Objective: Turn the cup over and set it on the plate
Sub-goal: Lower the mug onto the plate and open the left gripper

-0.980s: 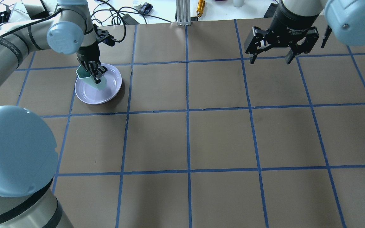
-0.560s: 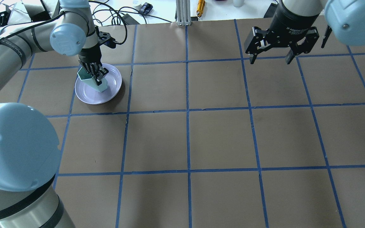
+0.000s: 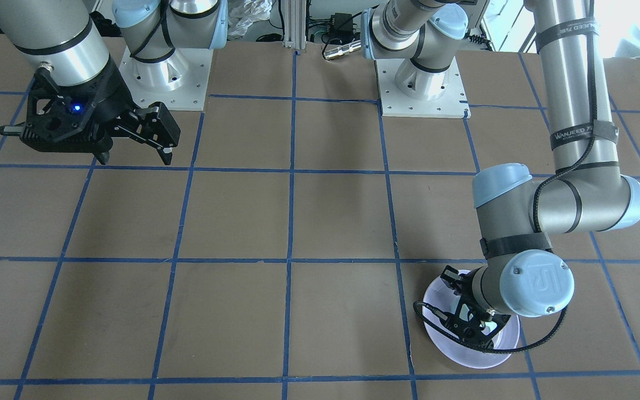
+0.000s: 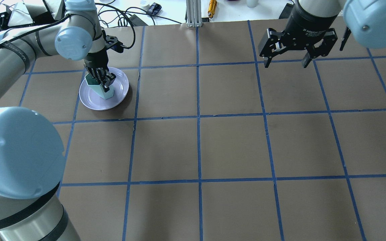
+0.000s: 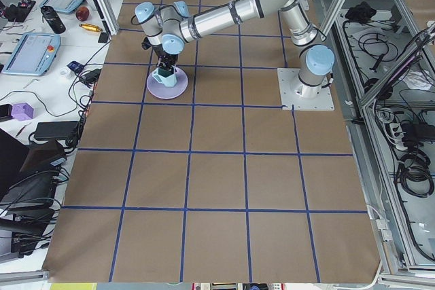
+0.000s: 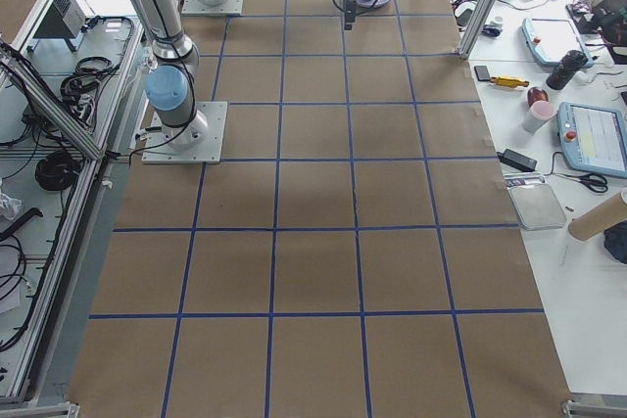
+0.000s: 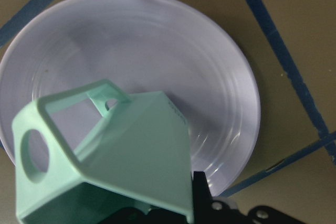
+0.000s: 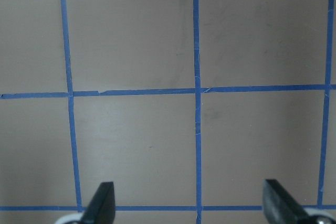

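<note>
The pale lavender plate lies on the brown table at the far left; it also shows in the left wrist view, the front view and the left side view. My left gripper is opening at the rim of the mint-green cup. The cup is over the plate, mouth up and slightly tilted, with its base at the plate's surface; I cannot tell if it touches. Its handle points sideways. My right gripper is open and empty, high over the far right.
Blue tape lines divide the table into squares. An aluminium post, a yellow tool and cables lie beyond the far edge, close behind the left arm. The left arm's elbow looms at the near left.
My left gripper has brought the cup down toward the plate's middle. The right arm has not moved.
</note>
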Robot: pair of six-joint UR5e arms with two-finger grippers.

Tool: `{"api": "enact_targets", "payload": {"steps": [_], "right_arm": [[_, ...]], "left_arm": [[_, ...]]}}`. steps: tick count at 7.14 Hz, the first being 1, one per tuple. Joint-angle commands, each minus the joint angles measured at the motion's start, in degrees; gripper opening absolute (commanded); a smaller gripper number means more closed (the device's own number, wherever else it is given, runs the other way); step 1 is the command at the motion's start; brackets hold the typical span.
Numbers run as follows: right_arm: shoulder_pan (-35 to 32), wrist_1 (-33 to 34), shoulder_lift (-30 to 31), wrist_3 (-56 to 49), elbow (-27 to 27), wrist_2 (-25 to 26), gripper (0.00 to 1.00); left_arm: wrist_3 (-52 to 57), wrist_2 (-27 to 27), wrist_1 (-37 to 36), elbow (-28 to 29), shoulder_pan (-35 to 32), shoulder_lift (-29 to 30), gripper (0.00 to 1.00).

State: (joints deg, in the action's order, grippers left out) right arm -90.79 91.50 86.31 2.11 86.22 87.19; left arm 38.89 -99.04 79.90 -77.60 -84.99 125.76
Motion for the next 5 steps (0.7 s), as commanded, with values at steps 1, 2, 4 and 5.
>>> {"api": "enact_targets", "payload": {"steps": [1, 2, 4, 5], "right_arm": [[0.0, 0.0, 0.0, 0.0, 0.0, 0.0, 1.00], [0.0, 0.0, 0.0, 0.0, 0.0, 0.0, 1.00], [0.0, 0.0, 0.0, 0.0, 0.1, 0.0, 1.00], [0.0, 0.0, 0.0, 0.0, 0.0, 0.0, 1.00]], "left_arm": [[-0.1, 0.2, 0.2, 0.0, -0.1, -0.4, 1.00], [-0.4, 0.5, 0.3, -0.1, -0.2, -1.4, 1.00], [-2.3, 2.9, 4.6, 0.2, -0.4, -5.4, 1.00], [-4.9, 3.5, 8.4, 0.2, -0.5, -8.7, 1.00]]}}
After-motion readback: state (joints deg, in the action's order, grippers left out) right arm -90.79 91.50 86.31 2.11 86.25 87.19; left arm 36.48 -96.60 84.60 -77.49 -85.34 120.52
